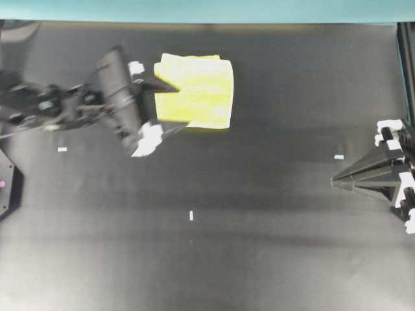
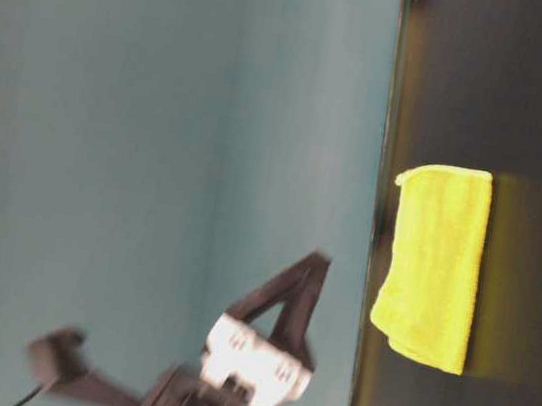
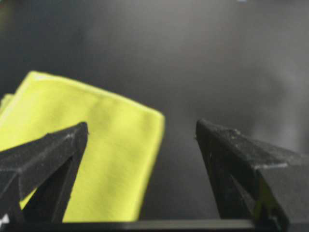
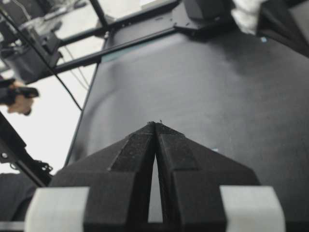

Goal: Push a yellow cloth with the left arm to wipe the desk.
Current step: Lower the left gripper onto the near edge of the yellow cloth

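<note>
Yellow cloth [image 1: 194,91] flat on desk [image 1: 259,214], left hand [image 1: 174,105] spread wide at its edge, right hand [image 1: 333,182] clenched.

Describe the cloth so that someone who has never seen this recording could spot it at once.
Start at the black desk and follow the teal strip along its far edge in the overhead view. Just below that strip, left of centre, lies the yellow cloth, folded roughly square. It is the only bright, soft thing there, and the open left hand straddles its left edge.
</note>
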You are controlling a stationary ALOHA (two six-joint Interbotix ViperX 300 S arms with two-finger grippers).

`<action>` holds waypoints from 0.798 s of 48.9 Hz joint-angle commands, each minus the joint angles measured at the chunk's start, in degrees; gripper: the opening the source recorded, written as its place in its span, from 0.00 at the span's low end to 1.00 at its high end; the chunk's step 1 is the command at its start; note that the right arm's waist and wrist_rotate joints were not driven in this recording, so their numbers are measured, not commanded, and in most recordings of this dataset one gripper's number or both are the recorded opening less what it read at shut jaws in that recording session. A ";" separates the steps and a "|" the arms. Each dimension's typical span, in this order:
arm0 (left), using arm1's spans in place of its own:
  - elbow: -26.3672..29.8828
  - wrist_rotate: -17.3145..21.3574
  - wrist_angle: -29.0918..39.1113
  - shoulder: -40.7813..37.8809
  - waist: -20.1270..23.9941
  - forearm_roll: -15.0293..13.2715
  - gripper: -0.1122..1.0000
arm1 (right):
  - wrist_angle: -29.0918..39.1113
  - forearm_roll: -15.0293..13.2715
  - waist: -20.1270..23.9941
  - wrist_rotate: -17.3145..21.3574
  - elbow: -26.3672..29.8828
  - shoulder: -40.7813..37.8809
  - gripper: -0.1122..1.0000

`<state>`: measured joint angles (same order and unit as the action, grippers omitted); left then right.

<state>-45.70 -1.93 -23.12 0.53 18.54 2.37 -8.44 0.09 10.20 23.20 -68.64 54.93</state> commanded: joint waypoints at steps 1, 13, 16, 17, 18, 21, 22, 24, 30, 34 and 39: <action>3.96 -0.26 -1.49 -5.19 2.90 0.18 0.89 | -0.18 0.09 0.00 0.00 0.26 -0.44 0.10; 9.67 -0.44 -1.49 -15.03 7.03 0.18 0.89 | -0.09 0.09 0.00 0.00 0.00 -0.26 0.10; 10.37 -0.44 -1.58 -16.70 7.03 0.18 0.89 | -0.09 0.09 0.00 0.00 -0.18 -0.18 0.10; 10.55 -0.44 -1.58 -17.23 7.03 0.18 0.89 | -0.09 0.09 0.00 -0.09 -0.18 -0.18 0.10; 10.72 -0.44 -1.67 -17.58 7.03 0.18 0.89 | -0.09 0.09 0.00 0.00 -0.18 -0.18 0.10; 10.99 -0.35 -1.67 -18.72 7.03 0.18 0.89 | -0.09 0.09 0.00 -0.09 -0.18 -0.18 0.10; 11.07 -0.35 -1.67 -19.16 7.03 0.18 0.89 | -0.09 0.09 0.00 -0.09 -0.18 -0.09 0.10; 11.07 -0.35 -1.67 -19.78 7.12 0.18 0.89 | -0.09 0.09 0.00 -0.09 -0.18 -0.18 0.10; 10.99 -0.35 -1.67 -21.01 7.29 0.18 0.89 | -0.09 0.09 0.00 0.00 -0.18 -0.09 0.10; 10.72 -0.35 -1.41 -21.27 7.29 0.18 0.89 | -0.09 0.09 0.00 -0.09 -0.26 -0.09 0.10; 10.20 -0.35 -1.41 -21.18 7.29 0.18 0.89 | -0.09 0.09 0.00 0.00 -0.35 -0.09 0.10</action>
<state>-35.42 -2.29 -24.26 -20.92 25.75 2.37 -8.35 0.09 10.20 23.20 -69.26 55.11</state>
